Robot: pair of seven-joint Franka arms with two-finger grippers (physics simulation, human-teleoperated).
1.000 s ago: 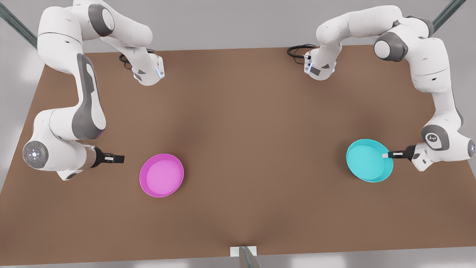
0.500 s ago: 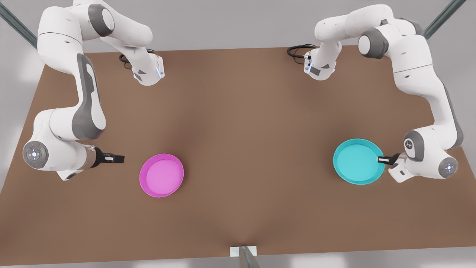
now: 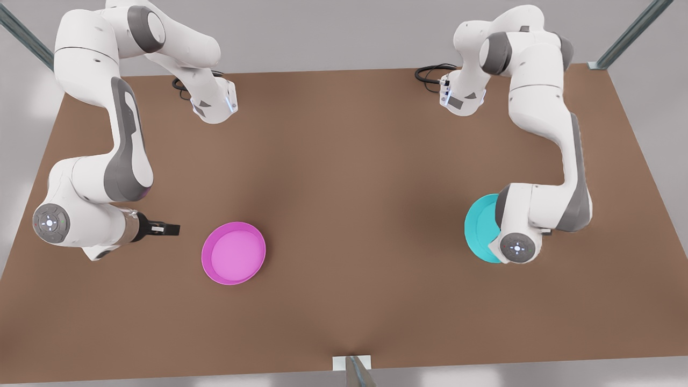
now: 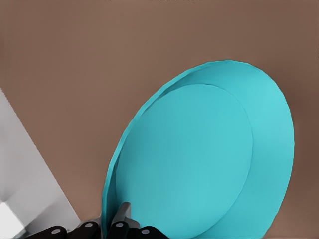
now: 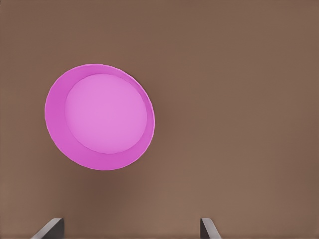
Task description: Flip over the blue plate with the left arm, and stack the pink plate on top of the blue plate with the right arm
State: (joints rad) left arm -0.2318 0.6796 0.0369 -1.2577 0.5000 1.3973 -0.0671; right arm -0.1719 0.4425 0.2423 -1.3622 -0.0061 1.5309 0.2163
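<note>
The blue plate (image 3: 478, 228) is at the front view's right, partly hidden behind the left arm's wrist (image 3: 517, 248). In the left wrist view the blue plate (image 4: 209, 159) stands tilted above the table, and my left gripper (image 4: 117, 225) is shut on its rim. The pink plate (image 3: 233, 252) lies flat, rim up, at the front view's left. My right gripper (image 3: 170, 229) hovers just to its left, open and apart from it. The right wrist view has the pink plate (image 5: 99, 117) ahead of the open right gripper (image 5: 129, 230).
The brown table (image 3: 355, 177) has wide free room between the two plates. Both arm bases and black cables (image 3: 430, 74) sit along its back edge. A metal post (image 3: 356, 371) stands at the front edge's middle.
The left arm has swung toward the front view's left and rolled its wrist, carrying the blue plate that way. The right arm and pink plate have not moved.
</note>
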